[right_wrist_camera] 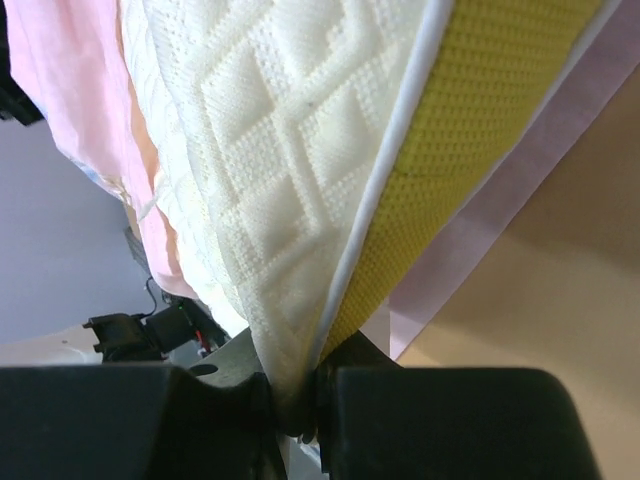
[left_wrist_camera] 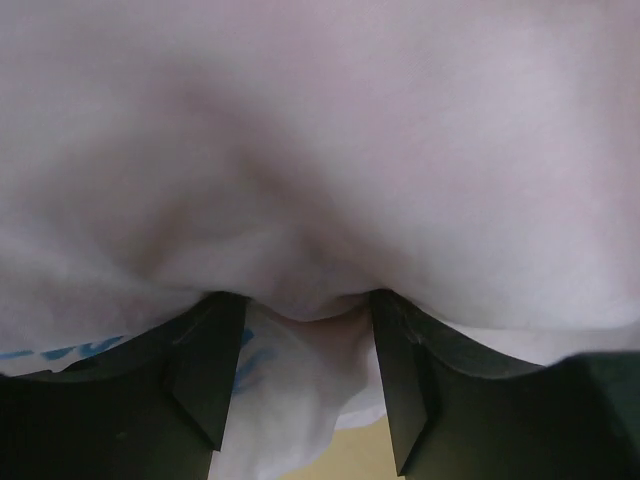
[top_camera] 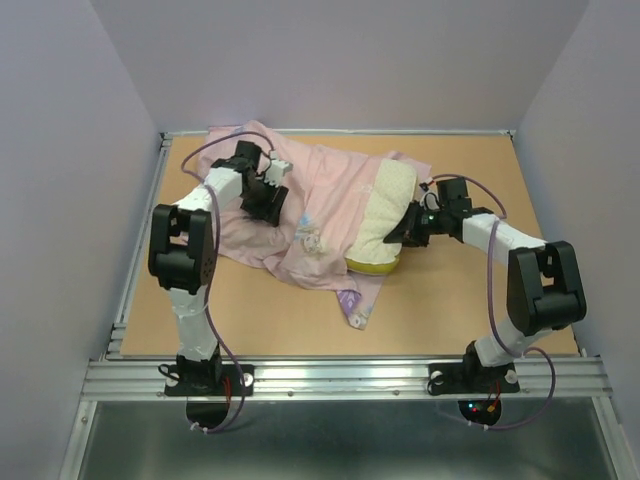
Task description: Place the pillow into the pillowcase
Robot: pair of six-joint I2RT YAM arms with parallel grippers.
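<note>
The pale pink pillowcase [top_camera: 320,185] lies crumpled across the middle of the table. The cream-white pillow [top_camera: 388,205] is partly inside it, its right end and yellow band sticking out. My left gripper [top_camera: 265,203] is pressed down into the pink fabric at the case's left part. In the left wrist view that gripper [left_wrist_camera: 305,300] stands open, and pillowcase [left_wrist_camera: 320,150] cloth sags loosely between the fingers [left_wrist_camera: 205,370]. My right gripper [top_camera: 402,234] is at the pillow's right end. There it [right_wrist_camera: 295,395] is shut on the quilted pillow [right_wrist_camera: 270,170] edge beside the yellow band [right_wrist_camera: 470,130].
The tan table [top_camera: 450,300] is ringed by a metal frame [top_camera: 340,375] and lilac walls. A purple-edged corner of the case [top_camera: 352,305] trails toward the near edge. Bare tabletop [right_wrist_camera: 560,300] shows to the right of the pillow.
</note>
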